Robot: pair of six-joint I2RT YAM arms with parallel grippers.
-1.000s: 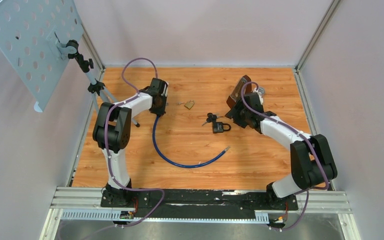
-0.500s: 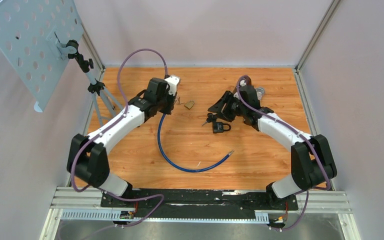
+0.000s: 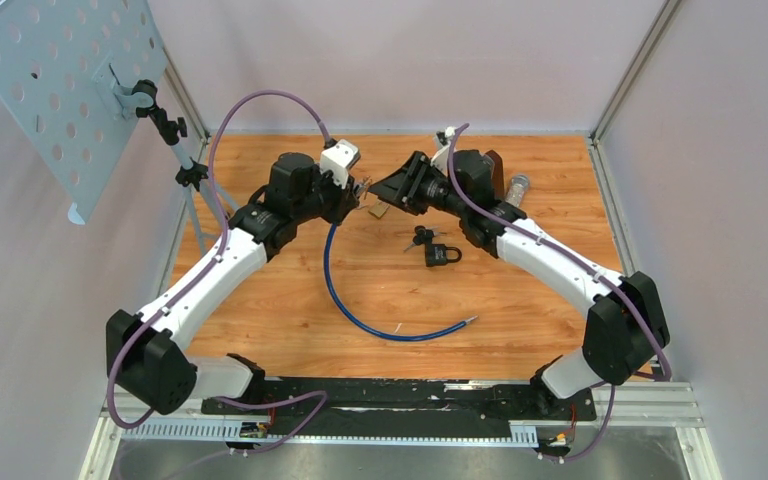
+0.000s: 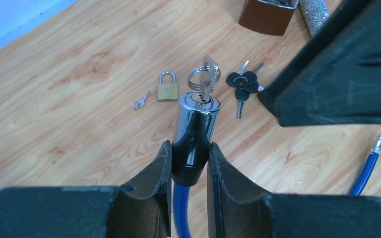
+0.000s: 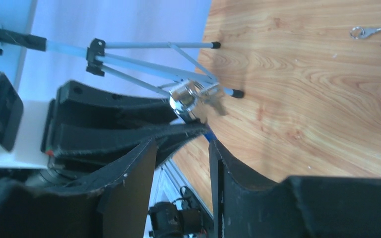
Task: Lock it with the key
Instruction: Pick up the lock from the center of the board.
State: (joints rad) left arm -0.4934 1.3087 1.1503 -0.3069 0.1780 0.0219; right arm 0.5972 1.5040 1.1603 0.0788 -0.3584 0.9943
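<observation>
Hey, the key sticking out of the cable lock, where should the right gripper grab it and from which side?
Grip the key by its flat head, the only part clear of the chrome cylinder that the left gripper holds. Bring the right gripper in end-on along the cylinder's axis, jaws across the flat faces, probably best for twisting.

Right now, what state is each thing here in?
Lock cylinder: key inserted, cable end not plugged in.
Left hand: closed on the lock cylinder.
Right hand: open, empty.
Blue cable: free end lying loose.
Brass padlock: shackle shut, lying flat.
</observation>
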